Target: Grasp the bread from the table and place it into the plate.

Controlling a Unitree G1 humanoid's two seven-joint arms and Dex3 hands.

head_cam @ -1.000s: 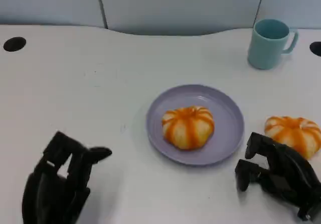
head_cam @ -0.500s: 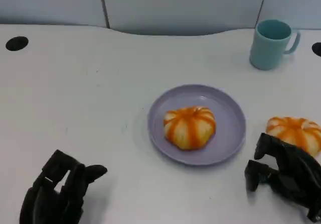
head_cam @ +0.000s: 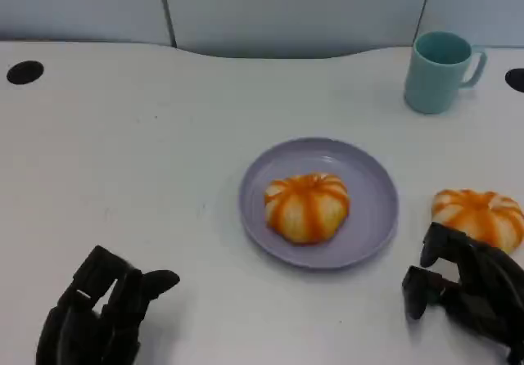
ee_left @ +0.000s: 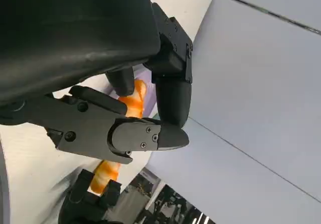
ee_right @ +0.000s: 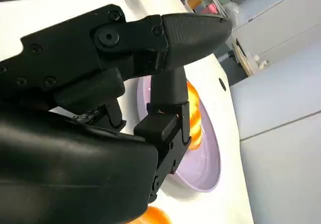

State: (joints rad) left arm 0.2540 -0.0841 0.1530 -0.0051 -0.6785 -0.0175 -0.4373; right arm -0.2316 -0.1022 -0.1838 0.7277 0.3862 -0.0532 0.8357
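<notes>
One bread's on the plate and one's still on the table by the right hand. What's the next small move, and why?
Probably ease the right hand forward and slightly to its right, over the bread on the table. That bread lies just beyond the hand, apart from the purple plate, and the hand holds nothing. The left hand sits far across the table, so the right one looks better placed.

Orange stripes, lilac, teal and black on white

Cream bread in the plate [head_cam: 307, 208] banded with orange stripes, like the second bread [head_cam: 477, 215] on the table; plain pale-lilac plate [head_cam: 372, 187]; solid teal mug [head_cam: 441, 70]; white table [head_cam: 147, 152] with black round holes [head_cam: 24, 72]; matte black left hand [head_cam: 102, 312] and right hand [head_cam: 467, 290]; pale grey-blue wall panels [head_cam: 295, 9].
</notes>
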